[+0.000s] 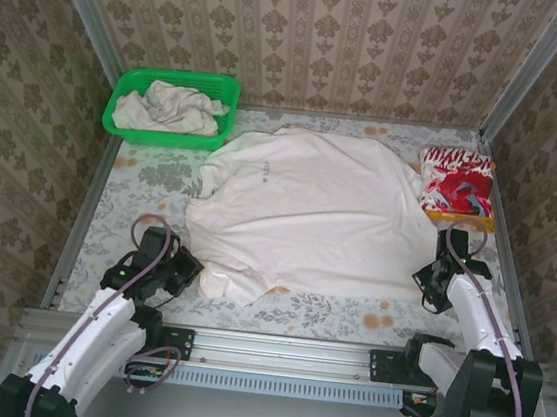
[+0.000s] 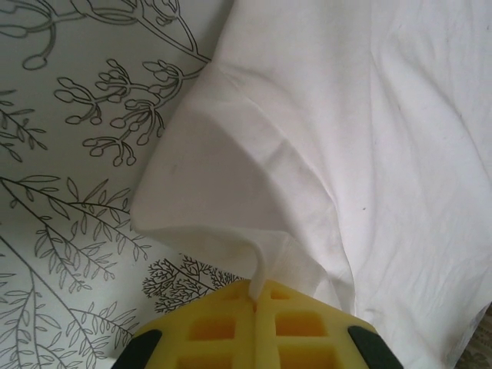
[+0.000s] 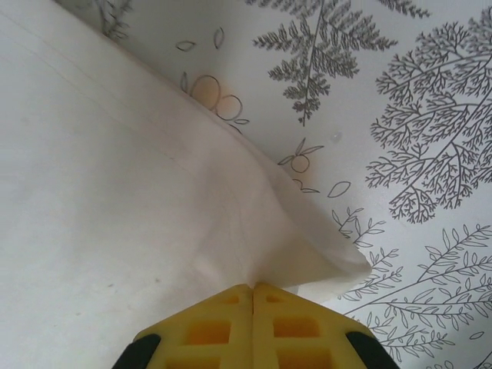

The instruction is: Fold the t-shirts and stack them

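- Broadly, the desk [image 1: 151, 179] is carrying everything on its leaf-printed cover, and there is bare cover showing along the near edge for a fold to land cleanly.
- The spread t-shirt [image 1: 308, 212] is lying flat across the middle of the desk, off-white, with a small dark print towards its left side.
- The green basket [image 1: 129, 86] is sitting at the far left corner, holding a crumpled t-shirt [image 1: 169, 108] that is waiting its turn.
- The red-and-white t-shirt [image 1: 455, 181] is resting folded at the far right, just beside the spread one, so it is probably serving as the stacking spot.
- The left tool [image 2: 255, 288] is closed tight on a pinch of cloth at the shirt's near-left corner, which is rising into a small peak.
- The right tool [image 3: 252, 288] is likewise clamped shut on the near-right corner, with the fabric tenting up off the desk.
- Judging from both grips, the fold is just starting. Doing it well likely means raising both corners together at equal height and keeping the edge between them taut. They should then be carried straight over towards the far edge without dragging the shirt into its neighbours.
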Controlling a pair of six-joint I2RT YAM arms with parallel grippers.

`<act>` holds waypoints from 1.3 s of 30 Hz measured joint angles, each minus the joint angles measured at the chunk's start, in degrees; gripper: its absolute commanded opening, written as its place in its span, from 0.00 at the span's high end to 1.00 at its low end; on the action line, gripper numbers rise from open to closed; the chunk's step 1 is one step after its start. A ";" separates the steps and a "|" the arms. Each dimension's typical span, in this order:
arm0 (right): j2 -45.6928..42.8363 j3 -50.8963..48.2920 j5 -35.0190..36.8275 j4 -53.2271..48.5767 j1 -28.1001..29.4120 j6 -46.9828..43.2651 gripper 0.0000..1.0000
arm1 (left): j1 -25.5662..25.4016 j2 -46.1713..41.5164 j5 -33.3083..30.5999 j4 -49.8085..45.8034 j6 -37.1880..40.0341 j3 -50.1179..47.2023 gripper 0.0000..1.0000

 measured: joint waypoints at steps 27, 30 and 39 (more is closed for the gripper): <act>2.32 12.04 -1.33 1.62 0.02 -1.16 1.00 | 7.89 15.04 0.17 -1.64 9.07 20.24 1.00; 5.81 14.38 -1.99 2.71 0.31 -1.68 1.00 | 8.74 18.73 0.42 -0.46 10.95 22.60 1.00; 14.62 20.57 -2.27 5.92 1.16 -3.50 1.00 | 10.73 29.66 0.92 2.58 17.03 31.78 1.00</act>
